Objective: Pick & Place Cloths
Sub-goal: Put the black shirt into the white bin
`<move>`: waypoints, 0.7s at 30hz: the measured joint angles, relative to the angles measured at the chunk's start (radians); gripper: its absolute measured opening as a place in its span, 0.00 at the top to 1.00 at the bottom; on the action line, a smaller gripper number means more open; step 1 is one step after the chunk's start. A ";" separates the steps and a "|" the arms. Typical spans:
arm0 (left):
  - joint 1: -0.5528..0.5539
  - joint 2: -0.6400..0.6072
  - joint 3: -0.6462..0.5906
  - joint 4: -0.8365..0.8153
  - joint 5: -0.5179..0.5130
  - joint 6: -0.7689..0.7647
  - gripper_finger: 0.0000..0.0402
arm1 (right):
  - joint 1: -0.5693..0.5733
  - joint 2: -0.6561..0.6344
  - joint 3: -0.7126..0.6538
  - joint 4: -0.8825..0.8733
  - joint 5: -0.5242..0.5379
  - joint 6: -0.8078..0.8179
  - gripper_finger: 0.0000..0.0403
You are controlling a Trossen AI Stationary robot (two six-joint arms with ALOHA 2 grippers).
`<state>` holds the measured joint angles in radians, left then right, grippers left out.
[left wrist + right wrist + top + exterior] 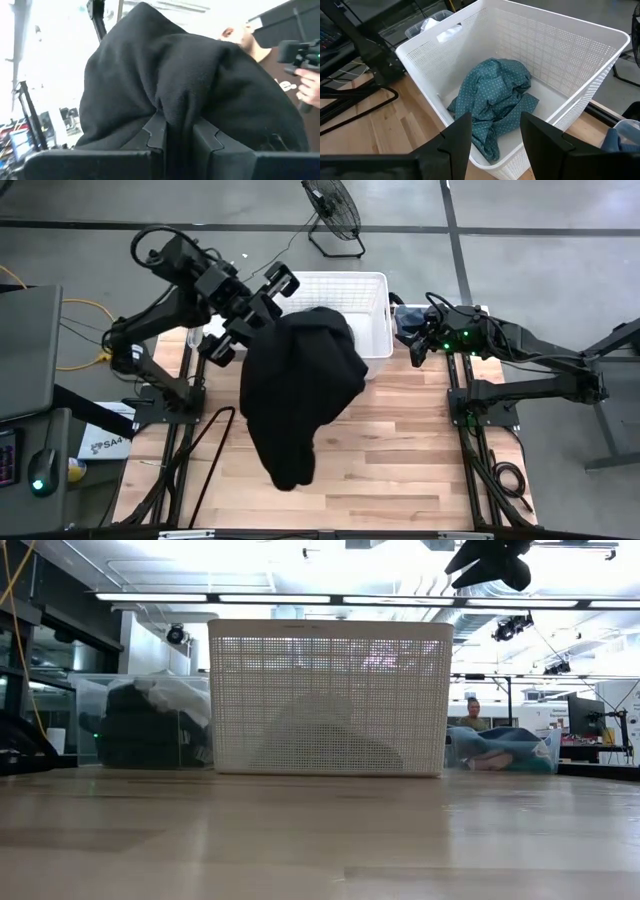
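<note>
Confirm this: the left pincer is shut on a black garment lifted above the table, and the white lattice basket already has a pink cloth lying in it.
One detail is wrong: the cloth in the white lattice basket is teal-green, not pink, as the right wrist view shows. The rest holds: the left pincer is shut on the black garment, lifted above the table.

Both arms are dark, built of blocky jointed links on black frame bases bolted at the table's side edges, with black cables trailing from the links. The left gripper [179, 142] has two flat matte-black fingers [155, 135] with stepped, notched inner edges, rising from a wide black bar. The right gripper [495, 132] has broad, angular black fingers [457, 140], and the right arm's wrist housing carries small green lights.
</note>
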<state>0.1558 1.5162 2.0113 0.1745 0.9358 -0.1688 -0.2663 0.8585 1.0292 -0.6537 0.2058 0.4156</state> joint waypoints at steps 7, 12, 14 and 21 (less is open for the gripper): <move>0.056 0.060 0.000 0.216 0.097 -0.119 0.90 | 0.000 0.000 0.000 0.000 0.001 -0.001 0.60; 0.101 0.085 0.000 0.268 0.116 -0.170 0.90 | 0.000 0.000 0.000 0.000 0.001 -0.001 0.60; 0.130 0.089 0.000 0.238 0.120 -0.181 0.90 | 0.000 0.000 0.000 0.000 0.001 -0.001 0.60; 0.251 0.090 0.000 -0.179 -0.075 -0.013 0.90 | 0.000 0.000 0.000 0.000 0.001 -0.002 0.60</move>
<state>0.4072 1.6062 2.0113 -0.0044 0.8607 -0.1823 -0.2664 0.8585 1.0291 -0.6540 0.2066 0.4141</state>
